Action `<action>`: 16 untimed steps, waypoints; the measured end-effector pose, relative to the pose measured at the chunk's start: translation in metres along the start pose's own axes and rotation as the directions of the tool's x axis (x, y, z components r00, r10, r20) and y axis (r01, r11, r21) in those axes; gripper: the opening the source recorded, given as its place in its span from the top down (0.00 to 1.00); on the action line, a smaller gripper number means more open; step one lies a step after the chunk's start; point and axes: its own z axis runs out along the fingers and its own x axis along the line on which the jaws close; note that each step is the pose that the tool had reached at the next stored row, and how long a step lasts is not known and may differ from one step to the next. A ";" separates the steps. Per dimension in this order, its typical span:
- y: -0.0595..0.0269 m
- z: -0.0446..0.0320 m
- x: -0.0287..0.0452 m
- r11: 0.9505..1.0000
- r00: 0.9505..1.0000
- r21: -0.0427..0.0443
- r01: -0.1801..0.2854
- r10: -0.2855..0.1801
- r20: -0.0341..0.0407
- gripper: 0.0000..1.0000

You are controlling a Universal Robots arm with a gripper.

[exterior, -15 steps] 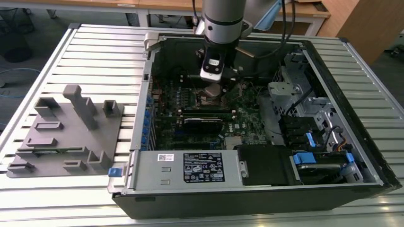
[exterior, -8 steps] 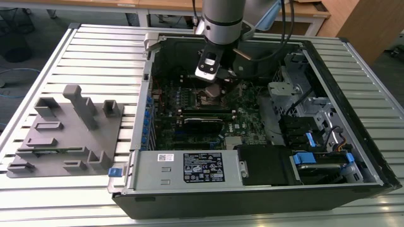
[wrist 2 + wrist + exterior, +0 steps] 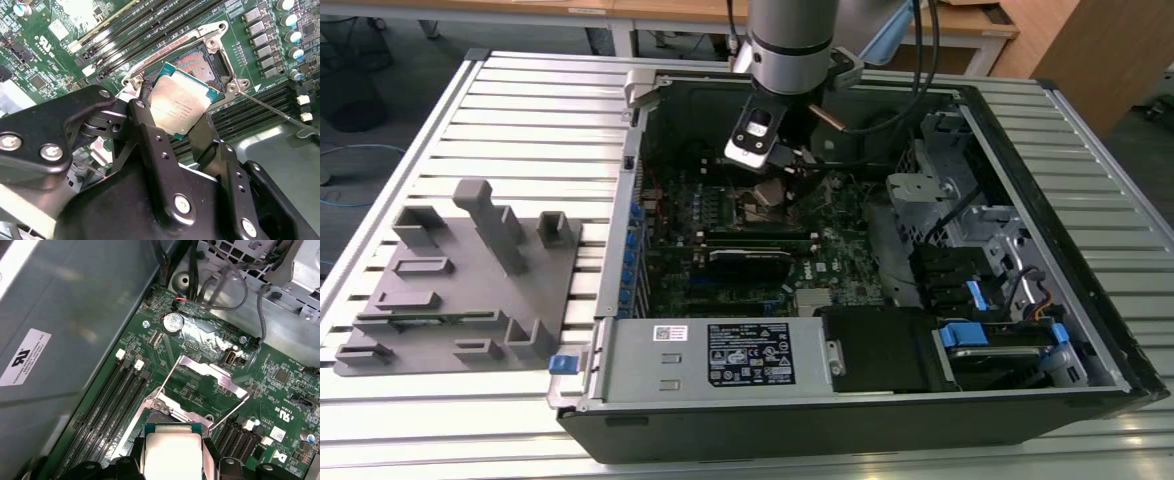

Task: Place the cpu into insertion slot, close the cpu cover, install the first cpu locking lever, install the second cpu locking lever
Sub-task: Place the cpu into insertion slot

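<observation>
The gripper (image 3: 173, 114) pinches the cpu (image 3: 184, 100) by two opposite edges, holding it tilted over the open insertion slot (image 3: 199, 61), apparently unseated, with the cpu cover (image 3: 212, 373) raised.

Silver-grey chip (image 3: 182, 105), teal-green at its rim, black gripper (image 3: 172, 120), and there's the green board (image 3: 285, 385), speckled with tiny parts and striped with black slots; shiny silver cover (image 3: 210, 370), black computer case (image 3: 854, 440), pale grey ribbed table (image 3: 520, 90), plain mid-grey rack (image 3: 480, 300)

cpu (image 3: 182, 105) tilted & cpu cover (image 3: 212, 372) open
</observation>
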 end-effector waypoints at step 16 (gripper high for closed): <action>-0.0001 0.0012 0.0000 0.973 0.972 0.000 -0.232 0.232 0.021 0.46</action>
